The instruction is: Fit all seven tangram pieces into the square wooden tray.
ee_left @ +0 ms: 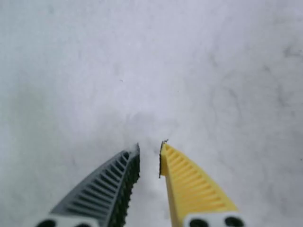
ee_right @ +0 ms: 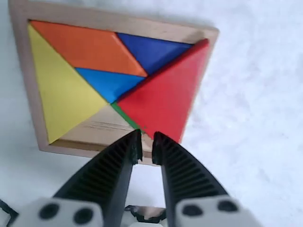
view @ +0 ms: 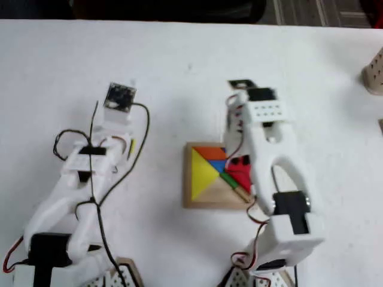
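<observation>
The square wooden tray [view: 188, 179] sat mid-table, nearer the arms' edge, with bare table on its left and far sides. Inside lay a yellow triangle [ee_right: 61, 90], an orange piece [ee_right: 80, 45], two blue pieces [ee_right: 151, 49] and a green sliver [ee_right: 125, 116]. The red triangle [ee_right: 163, 94] had one corner up on the tray's rim, and bare wood showed along one inner edge. The right gripper [ee_right: 146, 142] hung over that edge, all but closed on nothing. The left gripper [ee_left: 149, 151], likewise nearly closed and holding nothing, was over bare table well left of the tray.
</observation>
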You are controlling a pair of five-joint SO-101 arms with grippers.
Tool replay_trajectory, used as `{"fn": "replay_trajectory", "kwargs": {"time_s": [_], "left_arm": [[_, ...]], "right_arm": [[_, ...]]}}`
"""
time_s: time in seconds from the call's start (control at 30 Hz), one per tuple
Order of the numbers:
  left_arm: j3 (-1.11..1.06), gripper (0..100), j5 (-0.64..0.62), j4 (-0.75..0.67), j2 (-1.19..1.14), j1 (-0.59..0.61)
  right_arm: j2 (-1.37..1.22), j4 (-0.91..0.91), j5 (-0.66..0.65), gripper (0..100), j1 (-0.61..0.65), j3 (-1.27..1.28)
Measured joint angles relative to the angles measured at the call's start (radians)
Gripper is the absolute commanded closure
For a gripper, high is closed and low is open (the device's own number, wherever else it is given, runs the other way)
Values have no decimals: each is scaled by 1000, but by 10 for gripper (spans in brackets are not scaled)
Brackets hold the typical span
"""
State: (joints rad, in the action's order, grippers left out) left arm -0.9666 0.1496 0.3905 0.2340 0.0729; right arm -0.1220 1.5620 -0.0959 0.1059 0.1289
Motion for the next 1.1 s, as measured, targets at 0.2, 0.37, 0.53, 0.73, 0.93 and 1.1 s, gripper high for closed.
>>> {"fn": "replay_trajectory", "kwargs": {"time_s": [0.2,0.37,0.53,0.73,0.93,1.1], "left_arm": [[0,978,0,0,0,0],[-2,979,0,29,20,0],[-15,977,-51,161,176,-118],[-17,980,-196,218,307,-489],[-21,980,-439,-91,195,-856],[86,980,-525,-250,-74,-991]], "right_arm": [[72,-178,-18,981,-150,199],[137,-319,-18,981,-219,362],[247,-364,-25,981,-353,463],[318,-404,-98,981,-503,574],[319,-450,-149,981,-588,637],[319,-491,-157,981,-614,651]]}}
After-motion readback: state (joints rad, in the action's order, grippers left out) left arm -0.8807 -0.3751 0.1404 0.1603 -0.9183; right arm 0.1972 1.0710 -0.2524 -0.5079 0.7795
